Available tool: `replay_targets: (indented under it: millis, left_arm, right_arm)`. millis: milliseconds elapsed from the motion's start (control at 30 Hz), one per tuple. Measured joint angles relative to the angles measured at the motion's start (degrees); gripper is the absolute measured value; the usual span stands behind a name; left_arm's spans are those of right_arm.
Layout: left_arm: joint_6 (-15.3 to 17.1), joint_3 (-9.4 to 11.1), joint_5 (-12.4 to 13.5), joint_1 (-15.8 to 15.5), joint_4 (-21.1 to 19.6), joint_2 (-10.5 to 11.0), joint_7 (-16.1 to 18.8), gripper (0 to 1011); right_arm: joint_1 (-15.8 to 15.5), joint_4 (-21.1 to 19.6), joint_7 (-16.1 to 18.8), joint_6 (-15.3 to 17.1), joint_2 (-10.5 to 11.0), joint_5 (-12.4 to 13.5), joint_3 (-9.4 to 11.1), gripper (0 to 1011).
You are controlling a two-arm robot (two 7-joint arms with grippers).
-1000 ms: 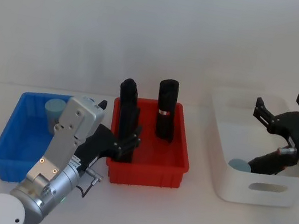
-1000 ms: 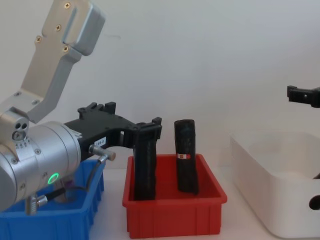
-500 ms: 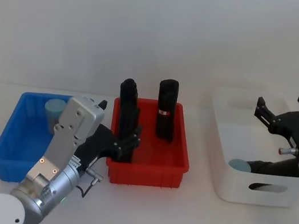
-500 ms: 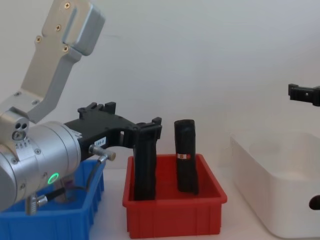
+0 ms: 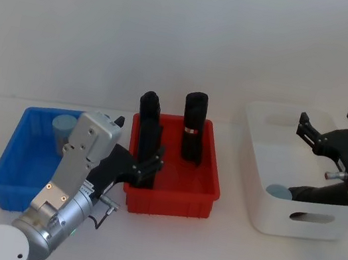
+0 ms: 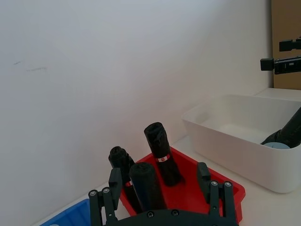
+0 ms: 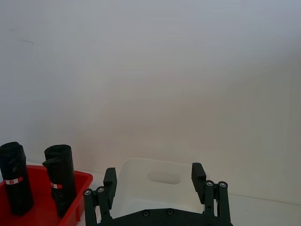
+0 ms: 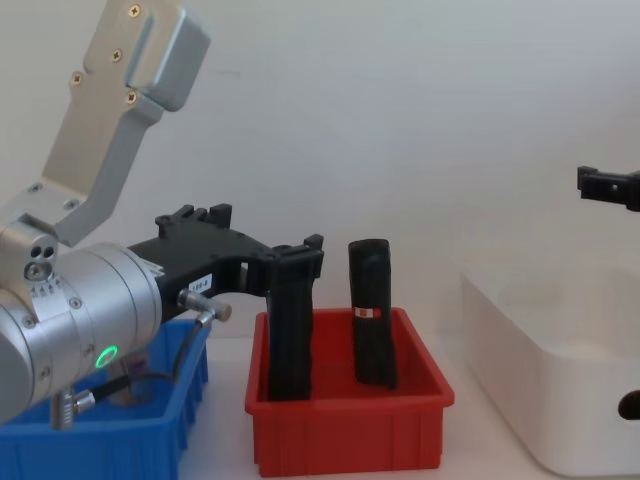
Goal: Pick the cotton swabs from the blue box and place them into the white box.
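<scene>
While the head view is showing one swab tub (image 5: 62, 126) sitting in the blue box (image 5: 13, 169), the left gripper (image 5: 143, 165) is hovering wide open; another tub (image 5: 278, 191) is lying in the white box (image 5: 303, 220) beneath the splayed, empty right gripper (image 5: 333, 128).

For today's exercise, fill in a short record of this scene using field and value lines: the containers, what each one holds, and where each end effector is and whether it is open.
blue box: one tub of cotton swabs in its far corner
red bin: upright black rolls
white box: one tub with a pale blue lid near its front wall, and a black roll
left end effector: over the left side of the red bin, open, empty
right end effector: above the white box, open, empty
</scene>
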Motion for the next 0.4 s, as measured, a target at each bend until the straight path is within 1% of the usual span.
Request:
replay_targets:
  millis: [400]
  left_arm:
    - [0.0,0.0,0.0,0.0,0.0,0.0,0.0,1004]
  right_arm:
    - [-0.1,-0.1,0.0,0.0,0.0,0.0,0.0,1002]
